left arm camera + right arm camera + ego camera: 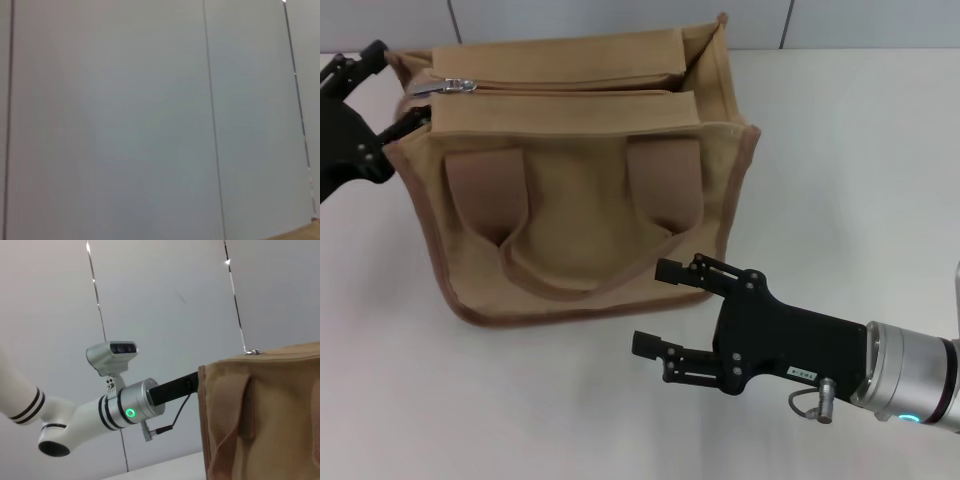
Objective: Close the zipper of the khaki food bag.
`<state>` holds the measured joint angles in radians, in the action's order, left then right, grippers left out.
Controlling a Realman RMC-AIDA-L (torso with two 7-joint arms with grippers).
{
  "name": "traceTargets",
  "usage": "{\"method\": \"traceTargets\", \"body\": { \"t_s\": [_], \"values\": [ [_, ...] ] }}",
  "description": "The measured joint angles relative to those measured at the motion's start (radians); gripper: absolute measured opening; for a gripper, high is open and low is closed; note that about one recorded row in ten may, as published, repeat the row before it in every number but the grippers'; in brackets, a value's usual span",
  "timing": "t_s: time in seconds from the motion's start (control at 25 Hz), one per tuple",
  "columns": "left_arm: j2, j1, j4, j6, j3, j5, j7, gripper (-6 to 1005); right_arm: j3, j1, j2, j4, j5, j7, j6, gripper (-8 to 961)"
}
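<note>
Upright on the table (840,180), our khaki food bag (570,200) hides its contents. Its zipper (455,86) pull sits beside our left gripper (375,95), fingers spread at the bag's corner. Our right gripper (665,310) hovers wide, empty.

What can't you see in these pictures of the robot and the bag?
- Left gripper: in the head view it meets the khaki food bag at its left end and is partly cut off by the picture's edge, so its grip is unclear.
- Inside of the bag: hidden by the top panel.
- Zipper: beyond the pull tab, the fabric flaps cover it.
- Left wrist view: only grey wall panels and a sliver of the bag.
- Right gripper: open, in front of the bag.
</note>
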<state>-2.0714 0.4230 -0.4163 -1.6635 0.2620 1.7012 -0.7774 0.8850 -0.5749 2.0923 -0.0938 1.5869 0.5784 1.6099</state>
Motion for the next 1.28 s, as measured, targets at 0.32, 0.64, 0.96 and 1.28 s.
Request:
{"method": "traceTargets", "body": {
  "t_s": [0.32,0.64,0.96,1.28],
  "values": [
    [-0.002,-0.017,0.036,-0.005,0.001,-0.033,0.008,795,0.000,-0.001,0.000,0.000,-0.002,0.000,0.000,812],
    [0.001,-0.023,0.046,-0.015,0.018,-0.048,-0.007,659,-0.001,0.000,0.000,0.000,-0.004,0.000,-0.009,812],
    [-0.002,-0.025,0.055,-0.021,0.017,-0.090,-0.009,275,-0.006,0.003,0.000,0.000,-0.004,0.000,-0.002,812],
    [-0.006,0.010,0.108,-0.030,0.027,-0.126,0.001,58,-0.042,0.067,-0.001,0.007,-0.006,0.017,0.169,811]
  ]
}}
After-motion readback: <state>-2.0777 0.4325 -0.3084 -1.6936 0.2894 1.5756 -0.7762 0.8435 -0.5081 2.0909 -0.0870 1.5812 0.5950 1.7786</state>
